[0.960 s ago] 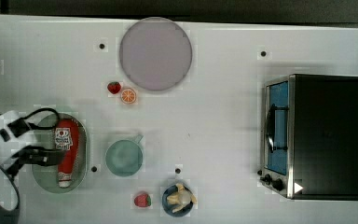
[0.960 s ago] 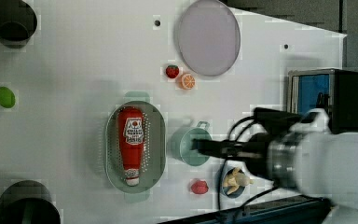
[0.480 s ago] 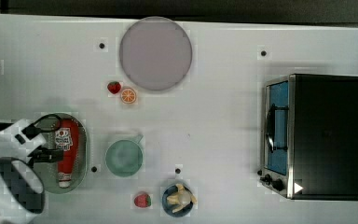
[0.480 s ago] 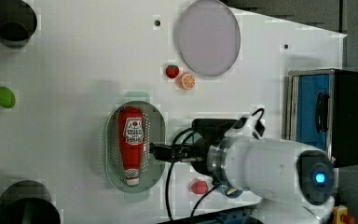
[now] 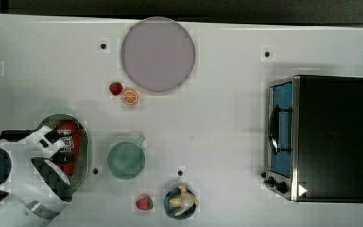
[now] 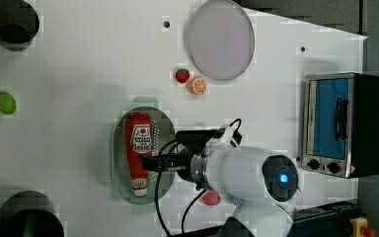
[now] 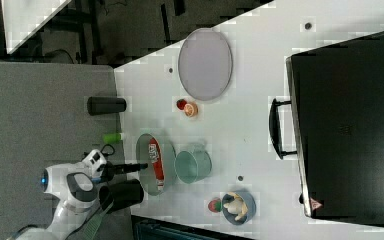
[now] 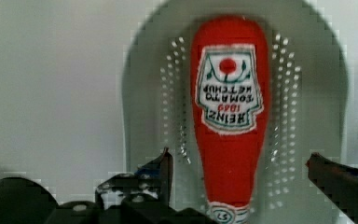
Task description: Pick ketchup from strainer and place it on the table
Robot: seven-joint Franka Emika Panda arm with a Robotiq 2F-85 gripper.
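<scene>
The ketchup, a red squeeze bottle with a white-and-red label, lies lengthwise in the pale green strainer. My gripper is open, one finger on each side of the bottle's narrow end near the white cap, not touching it. In the left view the gripper reaches over the strainer and crosses the lower part of the ketchup. The top view has my arm covering most of the strainer, with part of the ketchup showing. The white table lies around it.
A green cup stands just to the top view's right of the strainer. Further off are a grey-lilac plate, a strawberry, an orange slice, another strawberry, a blue bowl and a toaster oven.
My arm has lowered the gripper over the strainer and ketchup. The fingers stayed open and the ketchup has not moved.
</scene>
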